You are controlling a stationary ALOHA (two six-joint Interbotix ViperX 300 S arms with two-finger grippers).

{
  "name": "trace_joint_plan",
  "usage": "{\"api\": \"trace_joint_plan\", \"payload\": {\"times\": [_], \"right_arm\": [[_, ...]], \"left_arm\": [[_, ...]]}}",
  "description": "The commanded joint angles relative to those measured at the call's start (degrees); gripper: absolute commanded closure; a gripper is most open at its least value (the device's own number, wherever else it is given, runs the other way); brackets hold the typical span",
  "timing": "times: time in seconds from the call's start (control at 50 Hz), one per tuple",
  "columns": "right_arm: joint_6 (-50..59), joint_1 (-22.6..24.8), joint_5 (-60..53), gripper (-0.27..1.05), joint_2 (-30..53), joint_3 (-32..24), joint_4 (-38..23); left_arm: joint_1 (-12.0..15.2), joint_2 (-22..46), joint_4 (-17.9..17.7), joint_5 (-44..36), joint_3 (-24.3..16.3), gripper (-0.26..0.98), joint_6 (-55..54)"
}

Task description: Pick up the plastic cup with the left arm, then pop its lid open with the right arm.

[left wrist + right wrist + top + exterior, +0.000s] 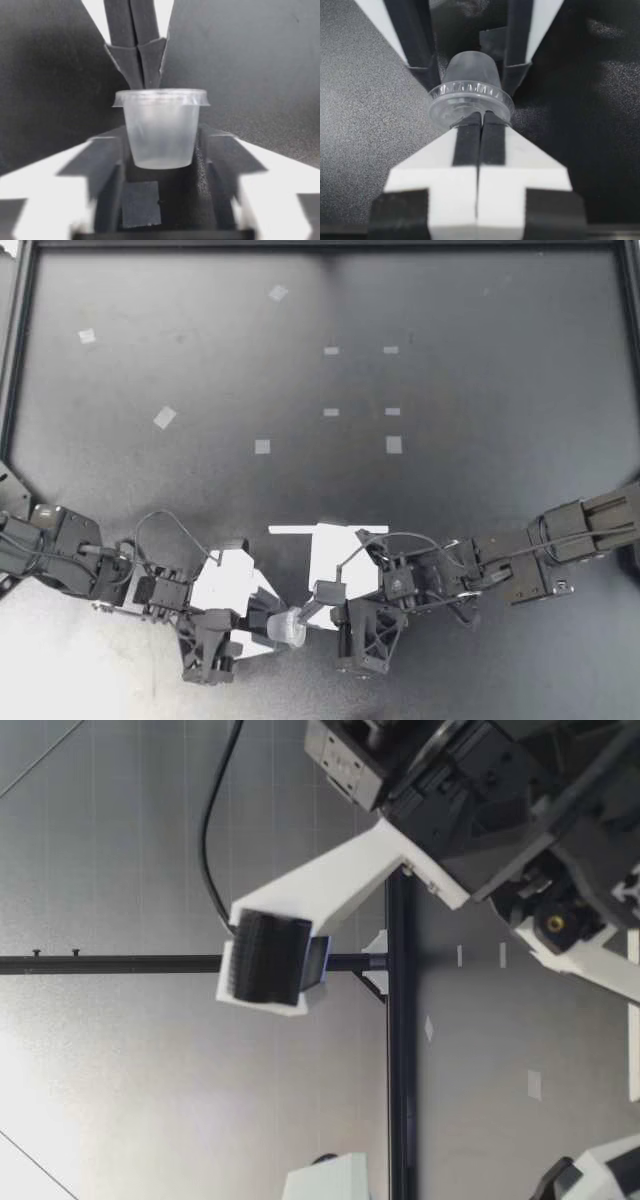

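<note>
Between the fingers of the left gripper (277, 625) sits a small clear plastic cup (291, 626), clamped by its sides over the dark bench (450, 390). Directly ahead of it, the right gripper (311, 616) meets the cup mouth-on. Its fingers are pressed narrowly together, tips at the rim, and whether they pinch the rim cannot be told.

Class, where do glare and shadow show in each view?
Top view: glare whitens the table beside my left gripper. Low view: a bright patch on the wall behind. Left wrist view: the cup glows, dark shadow beneath. Right wrist view: its rim glints.
</note>
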Motion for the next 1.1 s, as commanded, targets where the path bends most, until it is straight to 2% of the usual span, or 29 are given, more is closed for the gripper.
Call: {"api": "trace_joint_plan", "payload": {"times": [0.0,0.12,0.2,0.36,0.44,0.52,0.62,0.64,0.7,0.78,0.92,1.08], "right_arm": [[0.0,0.2,-0.2,0.93,-1.7,-0.9,-0.1],[0.3,0.3,0.2,0.93,-3.1,-0.3,0.0],[0.9,0.3,0.7,0.93,-6.2,2.0,0.4],[5.1,0.1,-0.5,0.91,-15.1,8.7,2.0],[8.4,0.1,-3.4,0.86,-18.9,11.7,2.1],[12.6,0.2,-8.2,0.76,-21.4,14.2,2.0],[19.4,0.3,-16.3,0.54,-22.9,16.2,2.0],[21.7,0.3,-19.2,0.46,-23.0,16.5,2.0],[27.0,0.2,-25.8,0.29,-22.7,17.1,2.0],[35.3,-1.4,-36.8,0.06,-20.6,17.8,2.1],[43.5,-4.1,-51.5,0.09,-15.1,18.5,2.1],[45.6,-5.5,-54.6,0.10,-11.2,17.4,2.1]], "left_arm": [[-0.2,-1.6,-0.1,-0.1,-0.4,0.41,0.0],[-0.2,-1.6,-0.1,-0.1,-0.4,0.52,0.4],[-0.2,-2.3,-0.1,0.0,-0.3,0.56,0.4],[0.2,-7.3,-0.2,-2.1,2.4,0.57,3.6],[1.1,-11.3,-1.7,-7.3,4.7,0.58,7.6],[1.8,-15.2,-4.7,-16.3,7.6,0.58,13.1],[1.9,-18.8,-9.8,-30.2,11.5,0.58,21.3],[1.9,-19.4,-11.0,-33.3,12.3,0.58,23.0],[1.8,-20.0,-13.2,-37.3,13.3,0.58,25.5],[1.9,-19.8,-15.5,-37.4,12.9,0.58,28.0],[1.8,-19.1,-15.7,-35.5,11.9,0.58,28.3],[1.8,-19.1,-15.6,-34.0,11.0,0.58,28.5]]}}
